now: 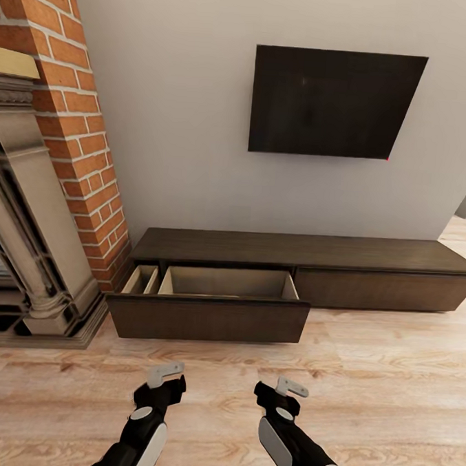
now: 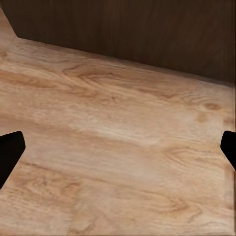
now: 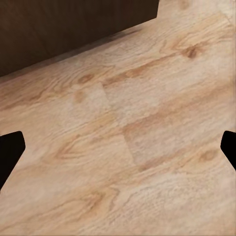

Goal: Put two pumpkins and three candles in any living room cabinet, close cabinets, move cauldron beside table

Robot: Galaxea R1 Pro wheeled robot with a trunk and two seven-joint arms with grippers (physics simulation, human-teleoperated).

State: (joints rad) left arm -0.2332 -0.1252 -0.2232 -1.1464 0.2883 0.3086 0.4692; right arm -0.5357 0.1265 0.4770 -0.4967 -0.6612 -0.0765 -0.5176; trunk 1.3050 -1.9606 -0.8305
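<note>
Left gripper (image 1: 166, 375) and right gripper (image 1: 283, 386) spread, holding nothing, cabinet (image 1: 207, 317) drawer pulled out, bare inside

Even, bright, soft light; faint shadow under the cabinet (image 1: 307, 265) on the floor (image 1: 389, 380); wide-angle stretch leans the fireplace (image 1: 52, 153); wrist pictures slightly soft

Cabinet against wall, fireplace to its left

Cabinet (image 1: 307, 255) on the floor (image 1: 361, 386), TV (image 1: 335, 103) on wall above it; its left drawer (image 1: 211, 307) (pulled out) faces both grippers.
</note>
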